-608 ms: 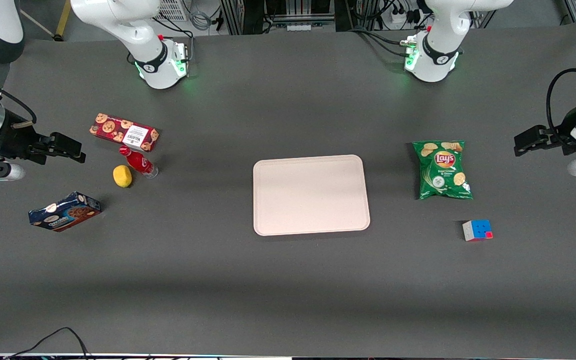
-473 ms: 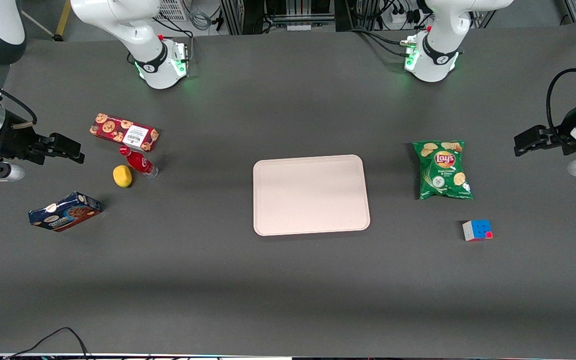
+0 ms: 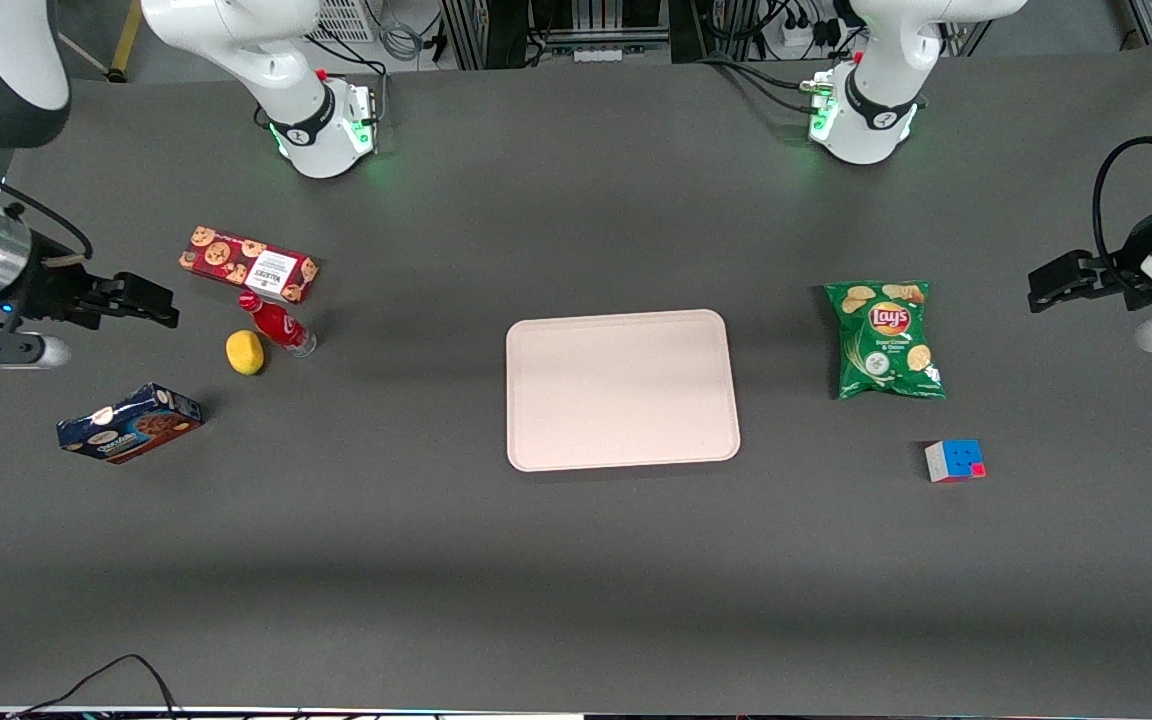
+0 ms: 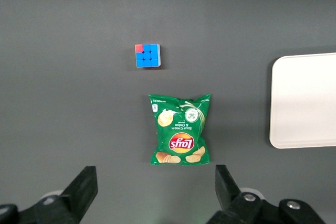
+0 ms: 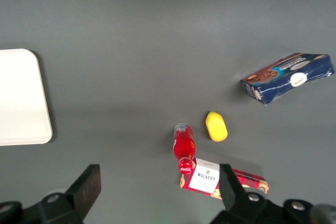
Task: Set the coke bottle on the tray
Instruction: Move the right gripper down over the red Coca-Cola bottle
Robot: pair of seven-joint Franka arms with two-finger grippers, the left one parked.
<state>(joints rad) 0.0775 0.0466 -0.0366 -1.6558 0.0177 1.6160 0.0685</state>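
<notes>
While the small red plastic coke bottle (image 3: 276, 324) lies on its side on the dark grey worktop (image 3: 576, 560) toward the working arm's end, the black two-finger pincer (image 3: 158, 305) hangs above the worktop near that end's edge, its fingers spread and holding nothing, well apart from the bottle. The bottle's red cap touches or nearly touches the red cookie box (image 3: 249, 263); a yellow lemon (image 3: 245, 352) sits just beside the bottle, nearer the front camera. A dark blue biscuit box (image 3: 129, 422) lies nearer still. The large pale beige-pink rectangular tray (image 3: 622, 389) rests at mid-worktop, bare. Toward the parked arm's end lie a green crisp bag (image 3: 886, 339) and a colour cube (image 3: 954, 460).
</notes>
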